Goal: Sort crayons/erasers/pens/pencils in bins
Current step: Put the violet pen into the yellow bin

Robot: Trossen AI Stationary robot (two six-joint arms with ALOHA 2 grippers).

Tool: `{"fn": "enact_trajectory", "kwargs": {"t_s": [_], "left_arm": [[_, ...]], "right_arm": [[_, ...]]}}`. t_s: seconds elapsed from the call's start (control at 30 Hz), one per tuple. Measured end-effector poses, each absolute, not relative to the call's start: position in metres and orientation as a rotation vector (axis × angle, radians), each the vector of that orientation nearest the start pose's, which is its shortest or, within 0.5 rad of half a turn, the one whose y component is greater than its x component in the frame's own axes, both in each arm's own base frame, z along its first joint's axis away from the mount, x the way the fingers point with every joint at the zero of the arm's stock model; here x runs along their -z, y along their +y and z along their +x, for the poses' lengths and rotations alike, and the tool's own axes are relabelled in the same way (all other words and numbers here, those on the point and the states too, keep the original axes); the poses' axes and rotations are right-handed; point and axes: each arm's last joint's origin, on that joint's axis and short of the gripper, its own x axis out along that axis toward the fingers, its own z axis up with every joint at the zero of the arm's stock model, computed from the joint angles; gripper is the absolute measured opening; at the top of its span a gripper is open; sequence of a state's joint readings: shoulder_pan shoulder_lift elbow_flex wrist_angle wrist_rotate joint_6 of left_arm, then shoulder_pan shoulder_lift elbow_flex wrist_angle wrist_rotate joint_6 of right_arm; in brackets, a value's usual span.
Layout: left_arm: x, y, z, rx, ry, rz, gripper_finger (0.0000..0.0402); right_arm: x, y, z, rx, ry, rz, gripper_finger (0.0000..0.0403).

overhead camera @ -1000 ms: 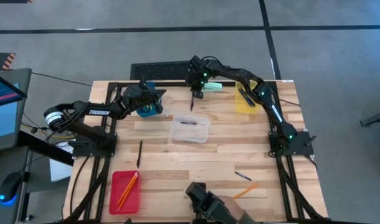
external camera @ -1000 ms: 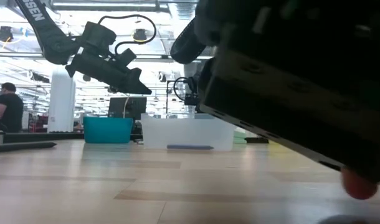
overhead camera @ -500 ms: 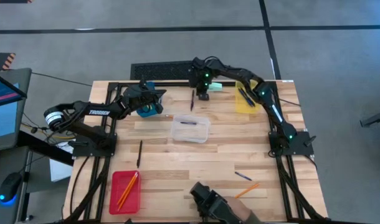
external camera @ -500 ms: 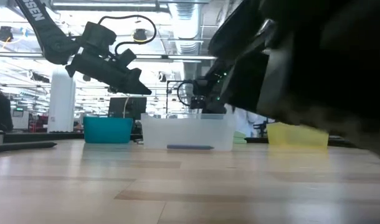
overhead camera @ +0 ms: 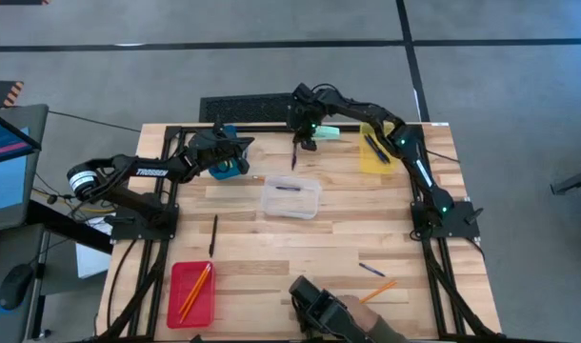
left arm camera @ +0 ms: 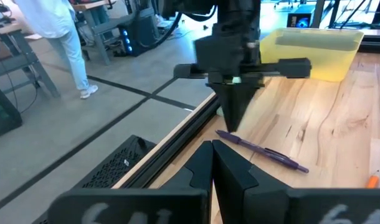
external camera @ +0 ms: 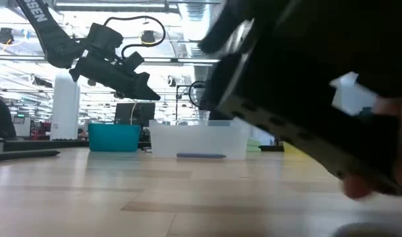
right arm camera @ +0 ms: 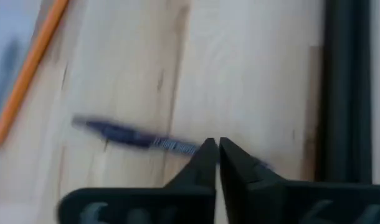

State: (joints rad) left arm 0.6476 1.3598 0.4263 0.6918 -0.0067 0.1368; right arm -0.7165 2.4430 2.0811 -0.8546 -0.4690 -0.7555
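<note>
My right gripper (overhead camera: 306, 141) is slightly open and points down at the far end of a blue pen (overhead camera: 294, 152) lying flat on the table's far middle. The left wrist view shows that gripper (left arm camera: 232, 127) over the pen (left arm camera: 261, 152). My left gripper (overhead camera: 239, 146) is shut and hovers above the blue bin (overhead camera: 224, 167), touching nothing. The clear bin (overhead camera: 290, 198) holds one pen, the yellow bin (overhead camera: 374, 154) holds pens, and the red bin (overhead camera: 190, 291) holds pencils. No erasers show. My right gripper's slightly open fingertips (right arm camera: 205, 152) come from above at the pen's far end (right arm camera: 177, 147), with the pen lying flat on the wood. Whether they touch it, I cannot tell.
A dark pen (overhead camera: 213, 234) lies left of centre, and a blue pen (overhead camera: 371, 270) and an orange pencil (overhead camera: 376, 291) lie near the near edge. A mint-green object (overhead camera: 327, 131) sits beside my right gripper. A person's hand with a dark object (overhead camera: 319, 312) is at the near edge, blocking much of the low view.
My right gripper has shifted slightly about the pen's far end, staying low over it. The person's hand and dark object at the near edge have moved about in front of the low camera.
</note>
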Motion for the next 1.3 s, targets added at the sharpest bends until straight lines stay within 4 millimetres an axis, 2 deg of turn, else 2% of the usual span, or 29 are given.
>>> {"fn": "enact_trajectory", "kwargs": {"t_s": [0.3,0.47,0.53,0.6,0.8,1.07,1.2,1.3], "left_arm": [[-0.177,0.152,0.201,-0.631,0.285,0.062,0.0000],[-0.176,0.152,0.201,-0.607,0.287,0.032,0.0000],[-0.175,0.151,0.202,-0.597,0.289,0.022,0.0000],[-0.175,0.151,0.202,-0.586,0.292,0.022,0.0000],[-0.173,0.150,0.202,-0.575,0.307,0.007,0.0000],[-0.172,0.148,0.203,-0.567,0.316,0.015,0.0000],[-0.173,0.148,0.203,-0.567,0.315,0.018,0.0000],[-0.173,0.148,0.203,-0.568,0.310,0.024,0.0000]], "right_arm": [[-0.154,-0.309,0.400,-0.319,1.040,-0.387,0.0168],[-0.153,-0.299,0.406,-0.405,1.061,-0.544,0.0206],[-0.148,-0.293,0.404,-0.444,1.095,-0.540,0.0206],[-0.140,-0.288,0.408,-0.465,1.136,-0.607,0.0201],[-0.142,-0.277,0.413,-0.480,1.232,-0.686,0.0161],[-0.140,-0.287,0.397,-0.443,1.326,-0.552,0.0080],[-0.140,-0.289,0.392,-0.390,1.363,-0.467,0.0069],[-0.140,-0.289,0.391,-0.372,1.379,-0.448,0.0079]]}}
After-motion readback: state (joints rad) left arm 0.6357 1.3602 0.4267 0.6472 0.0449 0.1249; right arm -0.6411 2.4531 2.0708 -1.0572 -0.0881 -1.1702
